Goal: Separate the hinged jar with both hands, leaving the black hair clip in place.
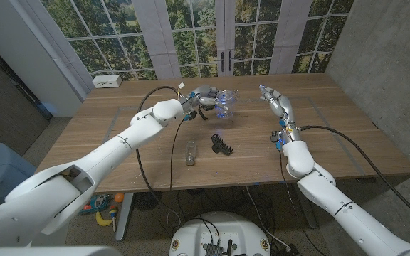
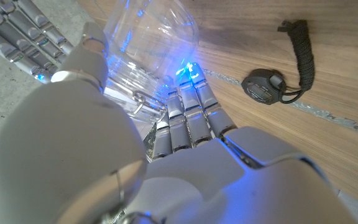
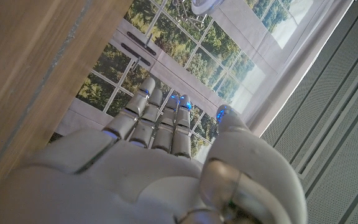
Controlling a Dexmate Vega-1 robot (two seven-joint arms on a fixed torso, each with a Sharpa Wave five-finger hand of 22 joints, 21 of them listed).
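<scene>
Left hand [image 1: 206, 97] clamped around clear hinged jar [image 1: 225, 102], raised off bench [image 1: 347, 142] for a two-handed pull. Right hand [image 1: 274, 97] beside jar, fingers apart, holding nothing, poised to grip. Black hair clip [image 1: 221, 144] untouched below both.

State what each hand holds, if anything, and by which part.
The left hand grips the clear jar around its wire-hinged neck end. The right hand holds nothing, fingers apart.

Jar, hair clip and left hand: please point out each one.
jar [image 1: 226, 99], head view, clear body.
hair clip [image 1: 221, 145], head view, middle of the teeth.
left hand [image 1: 203, 98], head view, back of hand.
</scene>
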